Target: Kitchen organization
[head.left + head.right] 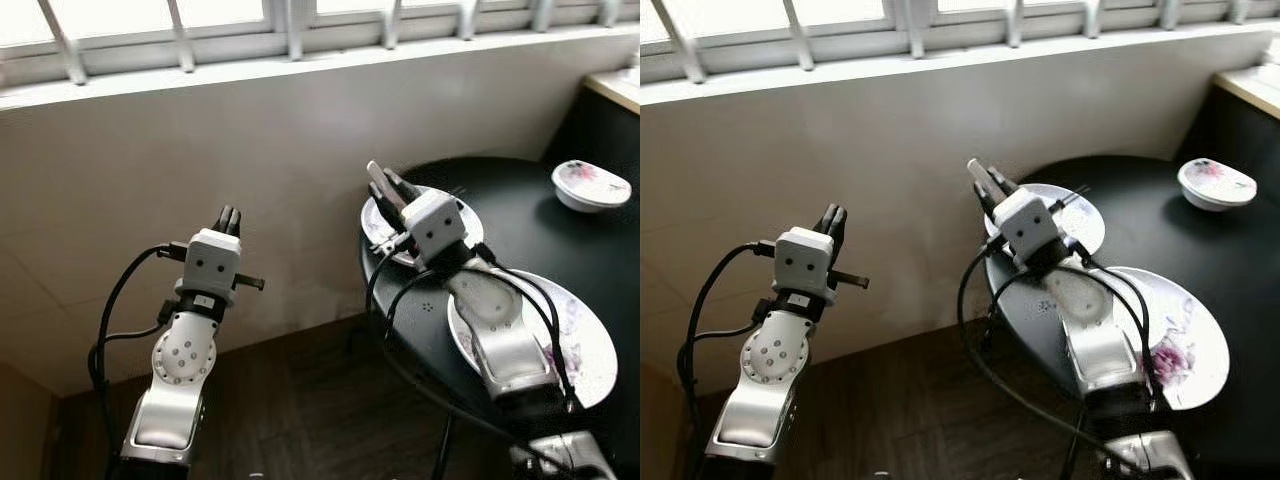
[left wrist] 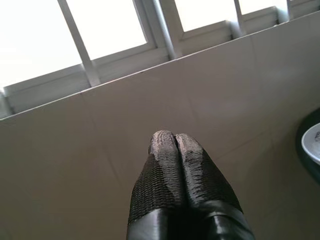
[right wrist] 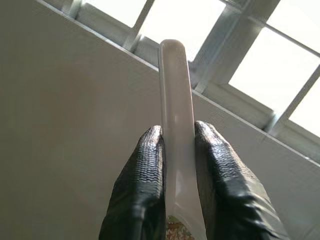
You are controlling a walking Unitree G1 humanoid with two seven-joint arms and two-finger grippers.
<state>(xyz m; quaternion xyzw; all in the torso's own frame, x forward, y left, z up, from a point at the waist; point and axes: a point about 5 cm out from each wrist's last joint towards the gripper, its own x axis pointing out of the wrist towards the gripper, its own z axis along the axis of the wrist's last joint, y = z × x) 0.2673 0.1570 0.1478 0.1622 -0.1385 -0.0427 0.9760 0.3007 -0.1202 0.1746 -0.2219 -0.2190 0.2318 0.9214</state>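
My right gripper (image 3: 177, 150) is clamped on a pale spoon handle (image 3: 176, 100), one black finger (image 3: 145, 170) pressing each side of it. The handle's long axis runs along my fingers and sticks out past the tips, its rounded end pointing up toward the tiled wall (image 1: 250, 150) and the barred window (image 1: 290, 20). Just below and behind my grip lies a small white plate (image 1: 470, 225) at the far edge of the round black table (image 1: 520, 210). Closer to my body, under my forearm, sits a larger floral plate (image 1: 590, 350). Well beyond, at the table's far side, is a small flowered bowl (image 1: 590, 185). My left gripper (image 2: 172, 145) hangs off to the side, fingers pressed together and holding nothing, aimed at the same wall.
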